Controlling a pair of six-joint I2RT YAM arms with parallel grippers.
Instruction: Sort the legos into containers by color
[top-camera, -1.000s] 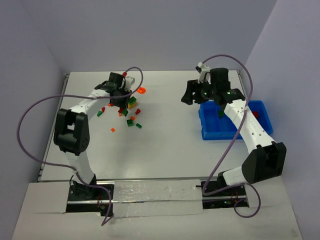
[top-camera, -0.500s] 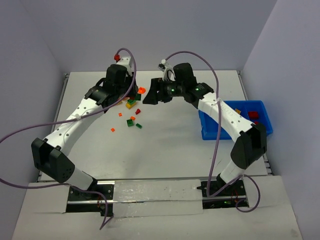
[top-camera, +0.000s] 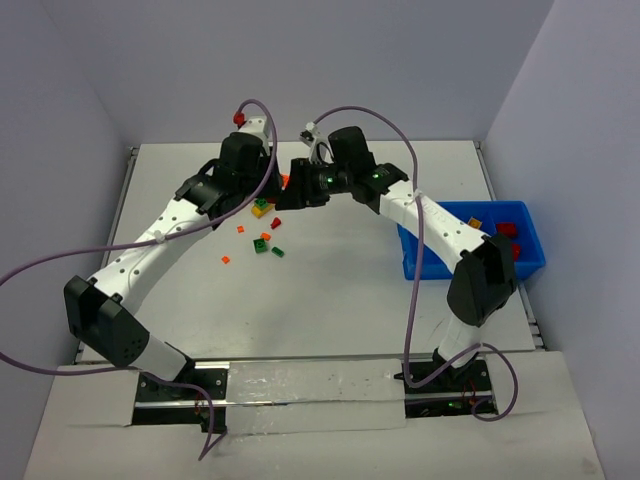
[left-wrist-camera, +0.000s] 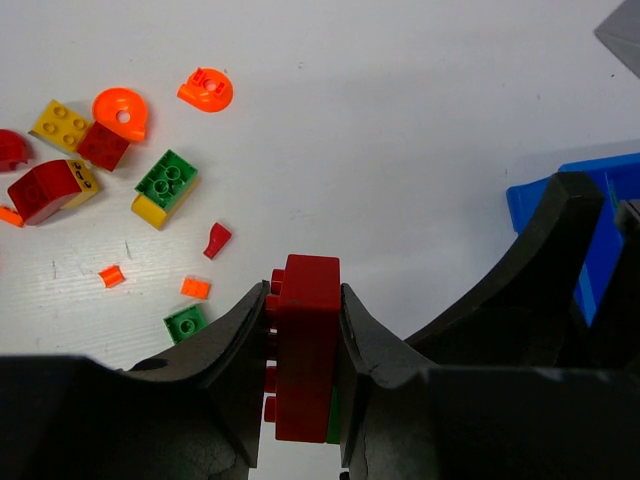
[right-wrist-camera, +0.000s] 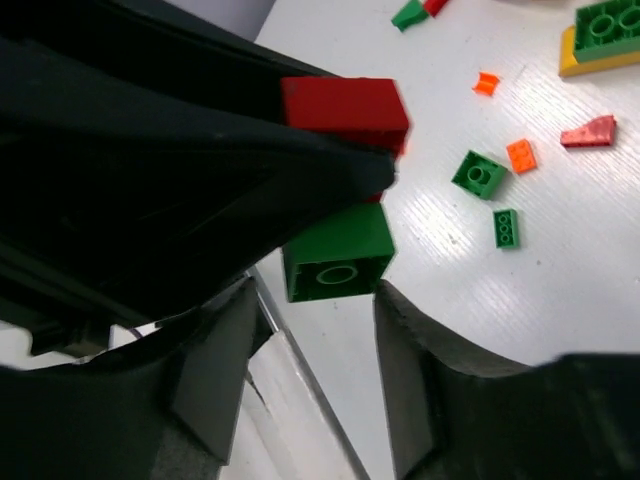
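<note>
My left end effector is clamped on a red brick joined to a green brick, above the bench and well apart from the blue bin. My right end effector straddles the green one; I cannot tell if it grips. A shallow pinch could flick it loose or drag the red out. The red's long side runs along my left fingers; the green's hollow underside faces my right wrist.
</note>
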